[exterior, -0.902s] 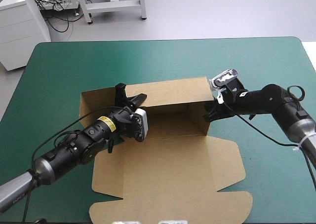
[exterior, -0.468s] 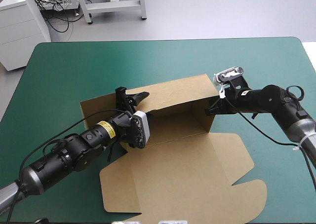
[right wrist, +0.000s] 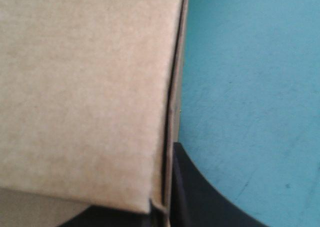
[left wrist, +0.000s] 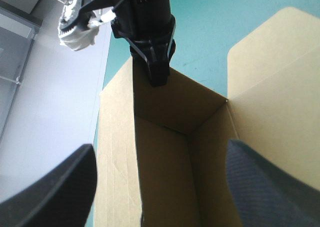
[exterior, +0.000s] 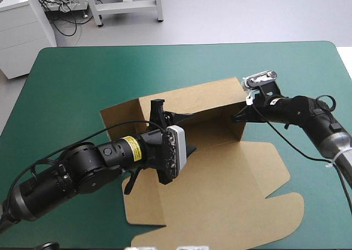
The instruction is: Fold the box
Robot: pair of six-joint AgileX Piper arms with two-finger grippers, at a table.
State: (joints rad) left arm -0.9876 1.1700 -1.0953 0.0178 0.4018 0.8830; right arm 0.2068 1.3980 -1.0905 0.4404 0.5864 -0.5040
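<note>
Brown matte board box (exterior: 231, 173), walls raised; left jaws wide, right jaws pinching its end wall.

The box (exterior: 220, 173) lies at the middle of the table (exterior: 82, 74), walls raised along its far side, lid flat toward the near edge. The left tool (exterior: 171, 113) sits over the trough from the left. The right tool (exterior: 240, 117) pinches the right end wall.

Left arm (exterior: 88, 170) black, yellow-labelled; right arm (exterior: 300, 112) black; left pincer (left wrist: 160, 152) broad-finned.
</note>
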